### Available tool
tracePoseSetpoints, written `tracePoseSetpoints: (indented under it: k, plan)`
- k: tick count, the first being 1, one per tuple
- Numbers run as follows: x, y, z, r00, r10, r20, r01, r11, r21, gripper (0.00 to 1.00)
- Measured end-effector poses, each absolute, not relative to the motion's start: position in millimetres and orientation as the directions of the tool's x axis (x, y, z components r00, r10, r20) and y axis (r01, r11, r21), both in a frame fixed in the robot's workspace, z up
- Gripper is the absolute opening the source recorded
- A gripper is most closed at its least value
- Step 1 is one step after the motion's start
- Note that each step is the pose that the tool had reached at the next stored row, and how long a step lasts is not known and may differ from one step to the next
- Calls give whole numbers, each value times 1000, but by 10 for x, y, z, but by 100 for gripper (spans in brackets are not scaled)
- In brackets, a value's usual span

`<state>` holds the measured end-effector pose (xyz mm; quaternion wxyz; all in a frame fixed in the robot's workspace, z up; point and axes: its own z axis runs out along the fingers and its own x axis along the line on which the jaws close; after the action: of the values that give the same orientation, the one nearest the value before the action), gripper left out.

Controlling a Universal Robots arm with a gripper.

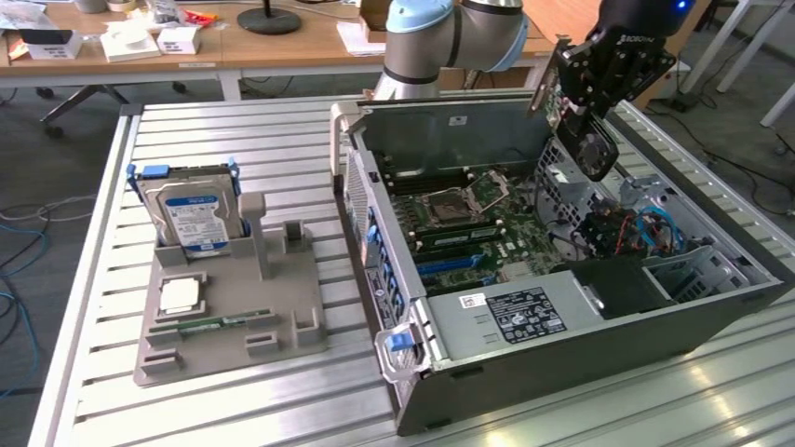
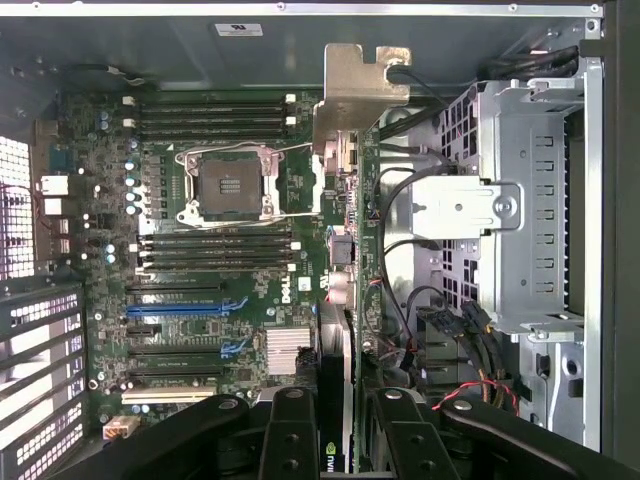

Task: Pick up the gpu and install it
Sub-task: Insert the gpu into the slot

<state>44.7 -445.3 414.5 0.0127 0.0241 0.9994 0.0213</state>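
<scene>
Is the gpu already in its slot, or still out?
Out: the gripper holds the gpu in the air over the open computer case, clear of the motherboard.

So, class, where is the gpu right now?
The gpu is held in the tool at the exterior view's upper right, above the open computer case, over the line where the motherboard meets the drive cage.

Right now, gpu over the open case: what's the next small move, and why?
Probably turn the wrist, without descending, until the gpu runs along the blue slot. The gripper holds it over the motherboard edge by the drive cage, and in the wrist view its edge lies across that slot, with the bracket not facing the rear openings.
</scene>
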Motion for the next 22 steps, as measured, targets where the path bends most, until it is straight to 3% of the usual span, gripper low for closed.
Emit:
tracePoseSetpoints:
  k: [9, 22]
  plan:
    - [447, -4453, 4143, -999, 39, -24, 38, 998, 43, 26]
    - [446, -4453, 4121, -982, -189, -24, -190, 981, 43, 26]
